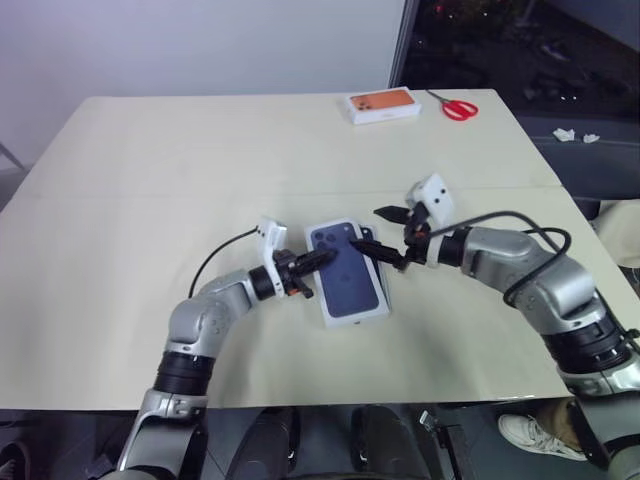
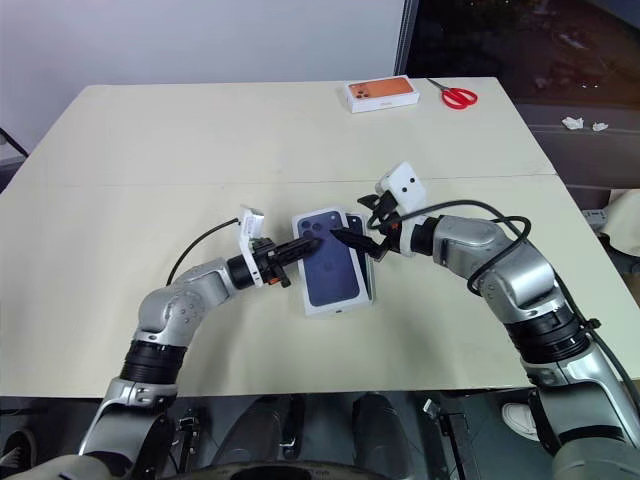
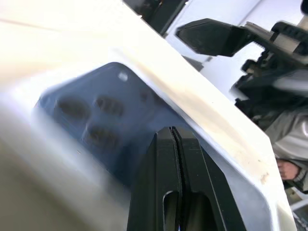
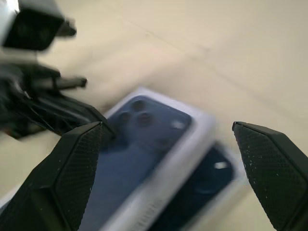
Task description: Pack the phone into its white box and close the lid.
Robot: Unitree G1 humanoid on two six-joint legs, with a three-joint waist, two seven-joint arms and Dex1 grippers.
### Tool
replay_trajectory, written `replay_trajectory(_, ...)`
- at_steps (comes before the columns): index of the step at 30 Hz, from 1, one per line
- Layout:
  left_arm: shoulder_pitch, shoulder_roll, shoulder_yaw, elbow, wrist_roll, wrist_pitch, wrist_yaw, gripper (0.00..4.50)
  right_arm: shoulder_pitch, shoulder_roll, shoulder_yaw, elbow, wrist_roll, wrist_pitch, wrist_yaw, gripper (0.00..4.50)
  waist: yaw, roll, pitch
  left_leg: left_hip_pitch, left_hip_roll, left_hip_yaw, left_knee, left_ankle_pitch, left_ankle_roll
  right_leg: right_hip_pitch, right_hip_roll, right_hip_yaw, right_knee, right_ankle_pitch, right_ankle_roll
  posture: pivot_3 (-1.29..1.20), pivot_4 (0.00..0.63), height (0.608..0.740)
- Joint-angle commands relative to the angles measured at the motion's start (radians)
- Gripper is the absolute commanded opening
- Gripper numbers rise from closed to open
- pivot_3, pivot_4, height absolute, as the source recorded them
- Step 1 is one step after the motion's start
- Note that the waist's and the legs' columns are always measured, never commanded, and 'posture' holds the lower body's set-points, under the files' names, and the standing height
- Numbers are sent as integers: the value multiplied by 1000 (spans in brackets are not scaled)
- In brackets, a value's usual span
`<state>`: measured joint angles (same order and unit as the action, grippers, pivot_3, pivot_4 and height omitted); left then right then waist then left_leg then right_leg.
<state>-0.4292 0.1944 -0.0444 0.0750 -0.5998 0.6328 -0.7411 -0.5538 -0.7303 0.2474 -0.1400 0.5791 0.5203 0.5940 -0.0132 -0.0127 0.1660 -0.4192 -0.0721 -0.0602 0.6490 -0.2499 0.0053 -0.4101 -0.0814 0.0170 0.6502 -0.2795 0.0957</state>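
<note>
The lid point(image 1: 348, 270), its printed navy phone facing up, lies askew on the white box point(image 2: 371, 270) near the middle of the pale tabletop point(image 1: 150, 200); the phone point(image 4: 202, 192) peeks out along its 3 o'clock edge. An orange-topped box point(image 1: 381, 105) and red scissors point(image 1: 458, 108) sit at 12 to 1 o'clock. The left gripper point(image 1: 322, 257), fingers point(image 3: 173, 178) clenched together, moves their tips just above the lid. The right gripper point(image 1: 388, 236) hovers at 2 o'clock, fingers point(image 4: 72, 173) spread wide, holding nothing.
</note>
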Motion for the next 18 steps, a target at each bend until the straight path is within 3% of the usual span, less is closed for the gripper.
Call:
replay_trajectory(1, 0, 21, 12, -38, 2, -10, -15, 42, -8, 33, -11, 1, -100, -72, 31, 4500, 1, 0, 0, 0, 0, 0, 0, 0, 0, 0, 0, 0, 0, 0, 0, 0, 150, 740)
replay_trajectory(4, 44, 92, 46, -117, -17, 24, -21, 0, 8, 56, -23, 15, -148, -91, 53, 3675, 0, 0, 0, 0, 0, 0, 0, 1, -2, 0, 0, 1, 0, 0, 0, 0, 150, 740)
replay_trajectory(11, 147, 232, 59, -246, -23, 81, -46, 0, 40, 43, -40, 49, -276, -181, 116, 269, 6, 0, 0, 0, -1, 0, -1, 1, -1, 0, -1, 1, 0, 0, 0, 0, 150, 740)
replay_trajectory(12, 164, 251, 50, -255, -21, 92, -57, 0, 42, 42, -47, 60, -288, -189, 120, 53, 6, 1, 0, 0, -1, 0, -1, 0, -1, 0, -1, 1, 0, 0, 0, 0, 150, 740)
replay_trajectory(14, 184, 267, 28, -250, -2, 85, -65, 0, 52, 24, -33, 78, -344, -230, 137, 53, 6, 1, 0, 0, -1, -1, -1, 0, -1, 0, -1, 1, 0, 0, 0, 0, 150, 740)
replay_trajectory(18, 154, 212, -24, -193, 56, 29, -34, 0, 94, -3, -10, 109, -446, -328, 163, 53, 17, 1, 0, 1, -1, -1, -1, 0, -2, 1, -2, 0, -1, 0, 0, 0, 150, 740)
